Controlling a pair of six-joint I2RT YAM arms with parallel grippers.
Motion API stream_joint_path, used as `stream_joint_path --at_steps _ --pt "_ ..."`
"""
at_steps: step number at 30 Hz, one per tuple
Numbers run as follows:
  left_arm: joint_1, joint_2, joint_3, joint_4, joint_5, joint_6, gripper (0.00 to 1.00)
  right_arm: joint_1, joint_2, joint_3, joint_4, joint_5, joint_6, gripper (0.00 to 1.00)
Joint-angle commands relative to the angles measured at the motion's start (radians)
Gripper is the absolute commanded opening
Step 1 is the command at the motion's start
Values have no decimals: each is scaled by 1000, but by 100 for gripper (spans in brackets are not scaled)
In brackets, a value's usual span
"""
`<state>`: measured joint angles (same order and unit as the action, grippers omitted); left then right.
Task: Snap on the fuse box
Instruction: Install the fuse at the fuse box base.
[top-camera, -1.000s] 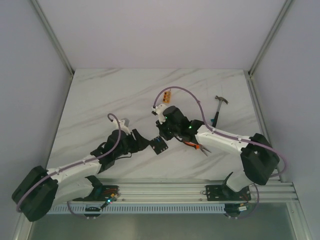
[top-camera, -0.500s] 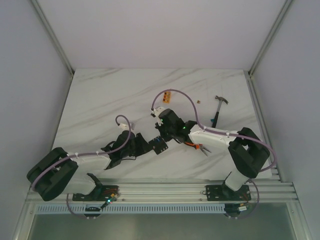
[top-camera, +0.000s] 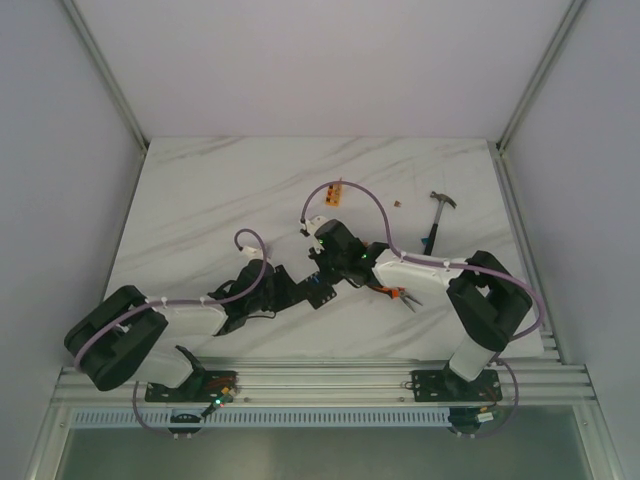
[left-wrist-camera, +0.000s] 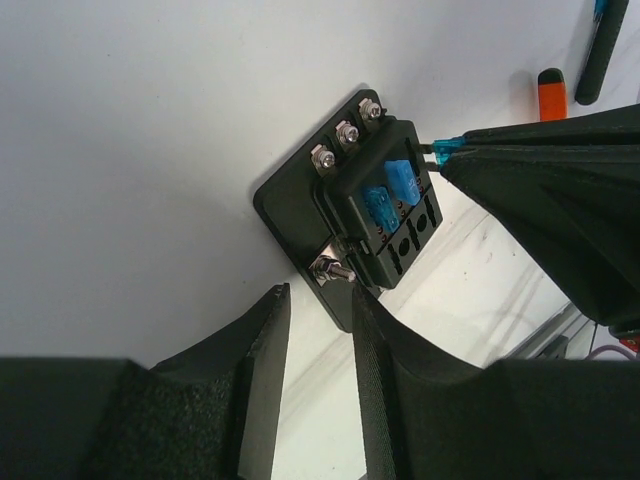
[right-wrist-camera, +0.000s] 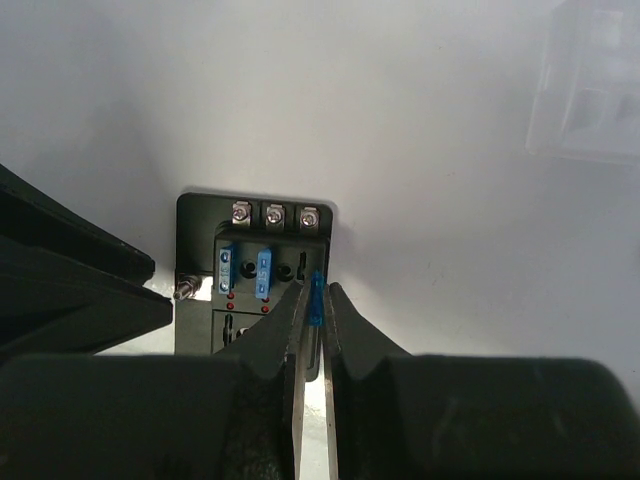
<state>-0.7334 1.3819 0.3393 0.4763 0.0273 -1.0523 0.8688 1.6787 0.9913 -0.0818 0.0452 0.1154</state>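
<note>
Over the last second both arms have folded in toward the middle of the worktop (top-camera: 200, 200), elbows drawn lower and closer, while the fuse box (top-camera: 319, 291) has kept its place, middle and somewhat near, flat on the surface; judged from this, the approach is finished and the fitting step is in hand. The left hand (top-camera: 300, 293) sits just left of the box and the right hand (top-camera: 322, 273) just beyond it on the far side; from above, black hands and black box merge, and no grip can be read. The right wrist view supplies it: the right hand is pressed together on a blue fuse (right-wrist-camera: 316, 296), held at the edge of the box's raised housing, just beside an unfilled slot (right-wrist-camera: 289, 270); two seated fuses (right-wrist-camera: 263, 270) fill the slots next to it, with a row of studs (right-wrist-camera: 272, 213) along one edge. Only the left wrist view shows the fuse's prongs pointing at the box and not yet entered; whether they touch it cannot be told. That view has the left hand's fingers (left-wrist-camera: 262, 360) close together with a slit of worktop between them, tips at a corner of the base plate (left-wrist-camera: 285, 205); whether they nip the plate cannot be told. Pliers (top-camera: 398, 294), a hammer (top-camera: 438, 213) and an orange block (top-camera: 334, 191) lie apart, to the right and far.
</note>
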Motion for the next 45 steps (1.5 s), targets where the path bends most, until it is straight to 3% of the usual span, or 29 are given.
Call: stream_joint_path --at_steps 1,45 --pt "-5 17 20 19 11 -17 40 8 6 23 26 -3 17 0" --pt "-5 22 27 -17 -9 -17 35 31 45 16 39 45 37 0"
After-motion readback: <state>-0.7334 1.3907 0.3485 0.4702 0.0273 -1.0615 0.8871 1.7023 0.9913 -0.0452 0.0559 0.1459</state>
